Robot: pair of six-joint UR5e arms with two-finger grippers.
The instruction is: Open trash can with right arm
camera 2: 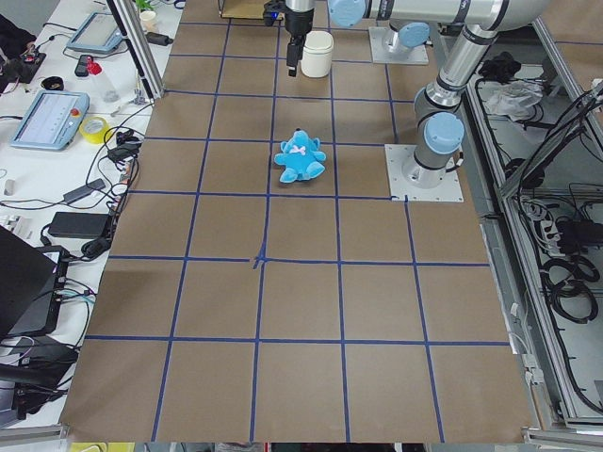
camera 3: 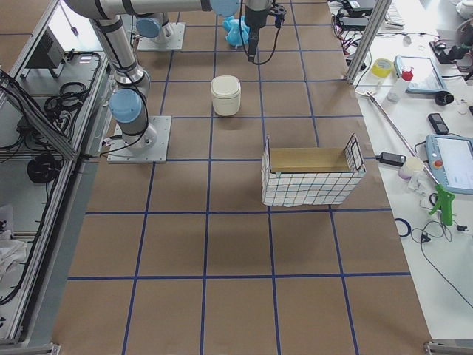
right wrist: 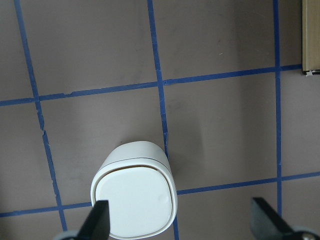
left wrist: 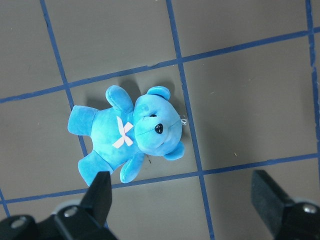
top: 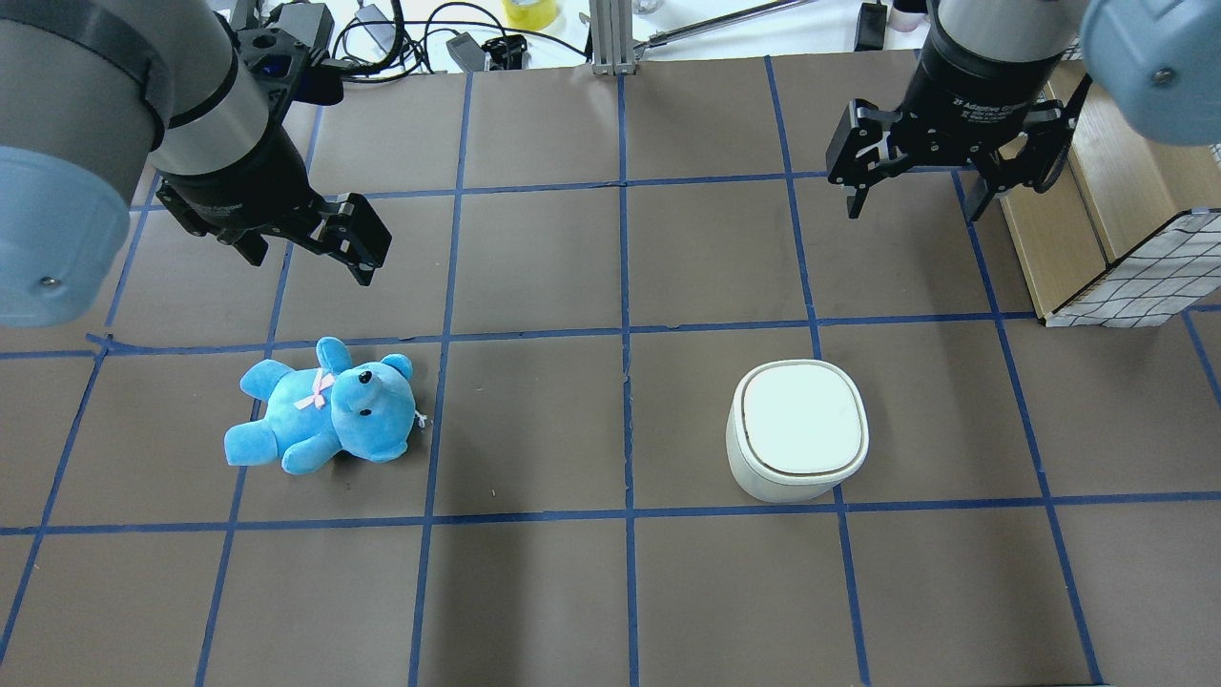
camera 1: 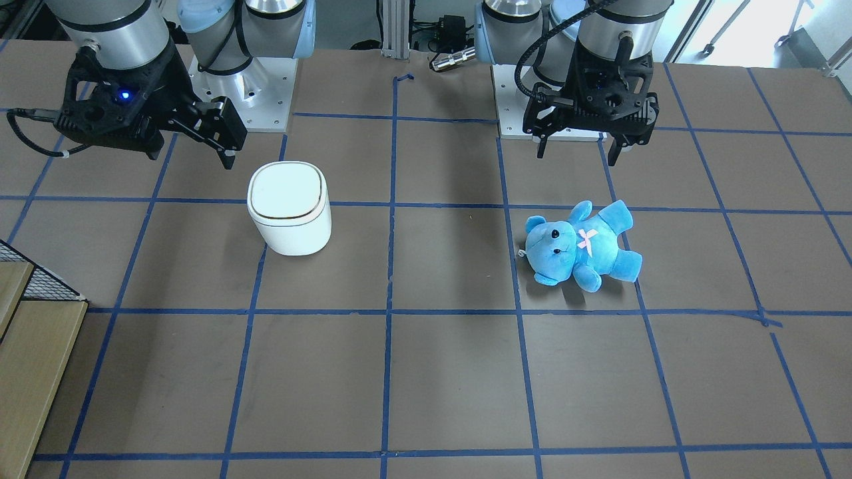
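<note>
The white trash can [camera 1: 289,209] stands upright on the brown table with its lid shut. It also shows in the overhead view [top: 799,429] and in the right wrist view [right wrist: 135,205]. My right gripper [top: 913,212], black with a blue light, hangs open and empty above the table, on the far side of the can and apart from it. It sits up and left of the can in the front-facing view [camera 1: 193,158]. My left gripper [top: 310,267] is open and empty above a blue teddy bear [top: 324,420].
A wooden box with a wire-mesh side [top: 1116,239] stands at the table's right end, close to my right arm. The teddy bear [camera 1: 579,246] lies on its back on the left half. Blue tape lines grid the table.
</note>
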